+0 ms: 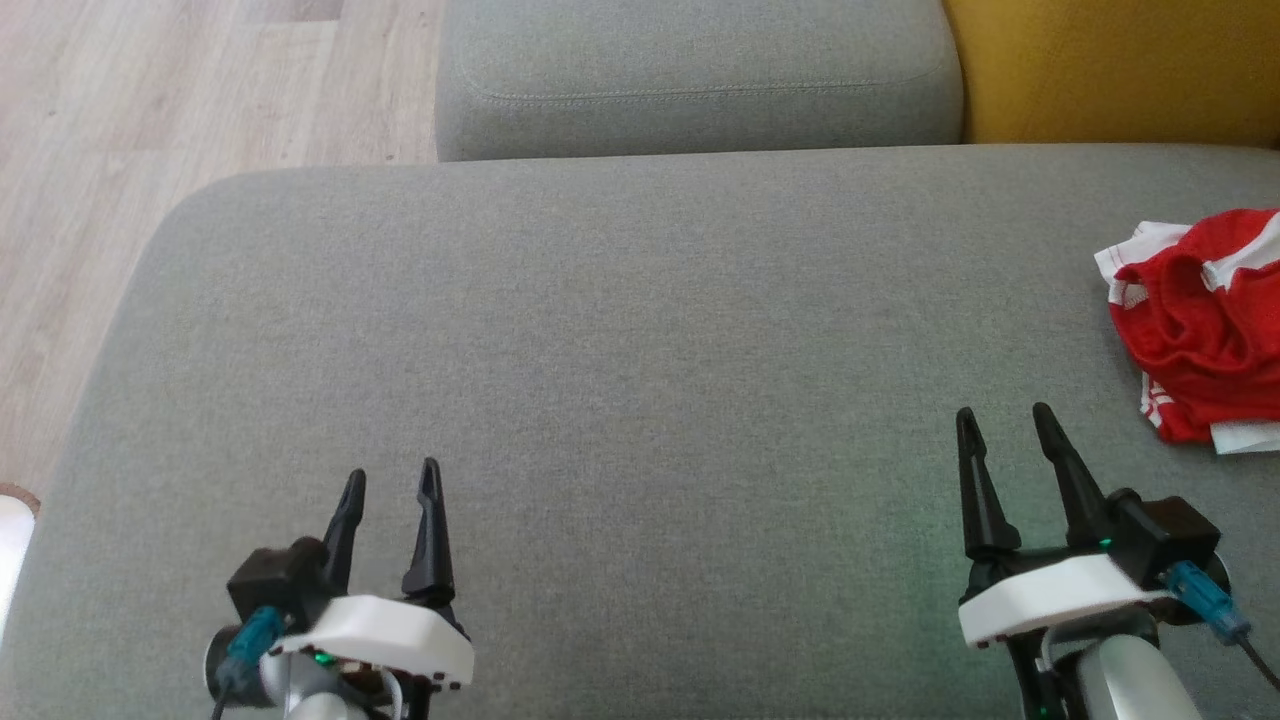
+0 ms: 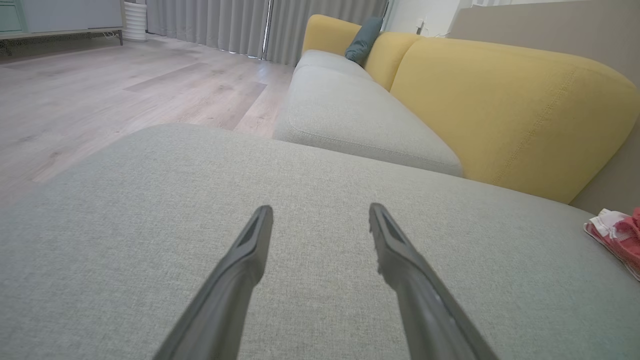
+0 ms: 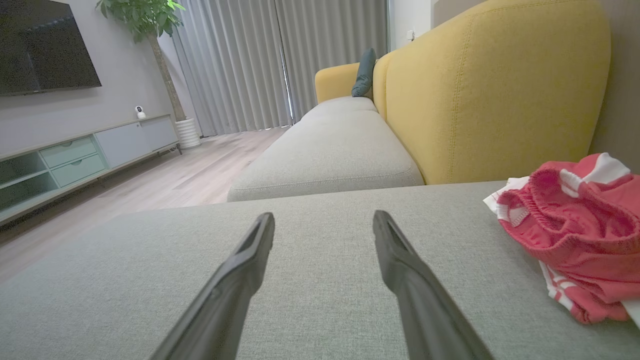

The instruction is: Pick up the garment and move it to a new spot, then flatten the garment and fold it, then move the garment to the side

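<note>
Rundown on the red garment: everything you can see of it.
The garment is red with white trim and stripes, seemingly soft knit fabric, with one gathered elastic-like band. It lies crumpled and unfolded on the grey cushion, toward the robot's right, partly cut off in the head view. The cushion alone touches it; the open right gripper stands apart.

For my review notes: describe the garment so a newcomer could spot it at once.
Find the wide grey cushion before the yellow backrest. At its far right edge lies the garment: a crumpled red heap with white trim, bright against plain grey upholstery.
</note>
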Motion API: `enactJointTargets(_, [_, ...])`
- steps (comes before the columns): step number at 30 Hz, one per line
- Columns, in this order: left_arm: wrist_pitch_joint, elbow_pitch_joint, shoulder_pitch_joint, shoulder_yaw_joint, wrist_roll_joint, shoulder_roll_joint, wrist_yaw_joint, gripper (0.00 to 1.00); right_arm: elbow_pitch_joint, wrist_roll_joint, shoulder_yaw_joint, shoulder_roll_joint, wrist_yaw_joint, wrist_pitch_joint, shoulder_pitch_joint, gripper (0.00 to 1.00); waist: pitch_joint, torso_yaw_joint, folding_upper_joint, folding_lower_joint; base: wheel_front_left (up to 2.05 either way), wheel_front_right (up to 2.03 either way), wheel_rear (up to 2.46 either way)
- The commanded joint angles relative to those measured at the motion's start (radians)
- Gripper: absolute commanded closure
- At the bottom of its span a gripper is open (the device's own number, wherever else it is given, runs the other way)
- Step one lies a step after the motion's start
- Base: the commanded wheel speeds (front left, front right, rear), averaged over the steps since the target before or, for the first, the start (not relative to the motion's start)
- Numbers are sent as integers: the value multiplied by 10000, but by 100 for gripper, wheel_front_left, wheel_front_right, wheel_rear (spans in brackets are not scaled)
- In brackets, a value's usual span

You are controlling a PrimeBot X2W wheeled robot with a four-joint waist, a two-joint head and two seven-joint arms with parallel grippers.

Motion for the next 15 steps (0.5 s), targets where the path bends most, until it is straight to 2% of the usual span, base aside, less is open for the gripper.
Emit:
enactJointTargets(1, [-122,-268,-299,240,28,13,51,0,-305,-17,185,-18,65,-157,-413,0,2,2,0,1,0,0,0])
enactJointTargets(15, [-122,-129,-318,129,5,13,105,0,-36,92,95,-17,65,-198,-429,0,-80,42,0,1,0,0,0])
